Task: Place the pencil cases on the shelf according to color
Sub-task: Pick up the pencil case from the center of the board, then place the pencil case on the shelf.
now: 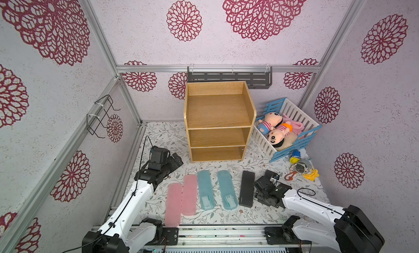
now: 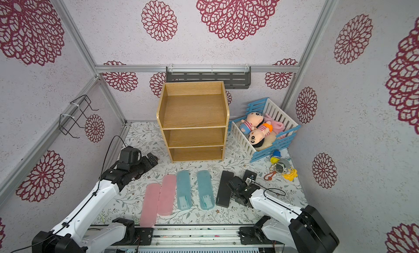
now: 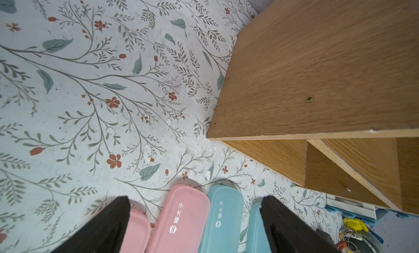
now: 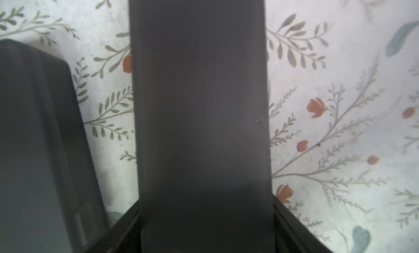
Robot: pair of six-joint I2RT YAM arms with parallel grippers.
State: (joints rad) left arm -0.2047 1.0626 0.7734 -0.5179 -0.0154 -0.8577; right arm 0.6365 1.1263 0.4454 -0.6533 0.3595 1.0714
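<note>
We've got the right tool (image 4: 206,200) closing across a black case (image 4: 199,93), which lies flat on the surface (image 4: 340,59), its long axis running straight ahead of the tool. Shelf (image 1: 186,118) sits ahead and left, well apart. Left tool (image 3: 196,198) open, empty.

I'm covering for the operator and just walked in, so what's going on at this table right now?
The robot is sorting pencil cases onto the wooden shelf, whose three tiers hold nothing yet. The right pincer is closing its jaws on the long sides of a black case lying on the table. The left pincer hangs open beside the shelf, holding nothing. Two pink cases, two teal cases and the other black case lie in a row in front.
</note>
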